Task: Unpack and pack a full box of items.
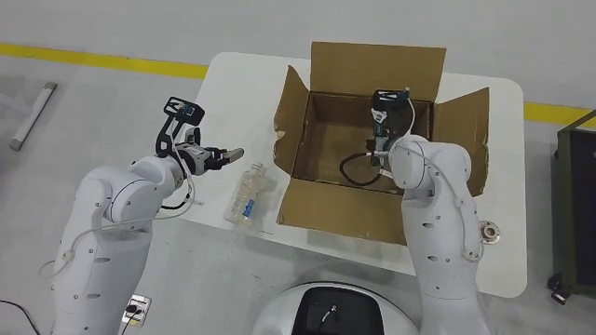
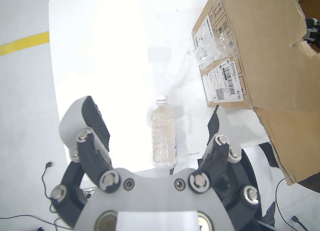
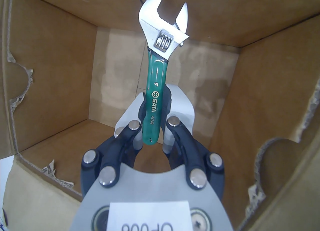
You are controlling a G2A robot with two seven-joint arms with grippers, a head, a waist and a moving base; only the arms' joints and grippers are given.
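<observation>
The left arm stretches over the desk's 9 o'clock edge, its wrist pointing toward 3 o'clock at the box. The left fingers are spread wide and hold nothing. The bottle lies on its side on the desk at their 5 o'clock, apart from them and near the box's 8 o'clock corner. The right arm bends from 5 o'clock down into the open box. The right fingers are clamped on the green handle of the wrench, held inside the box with its metal head toward the box's 12 o'clock wall.
</observation>
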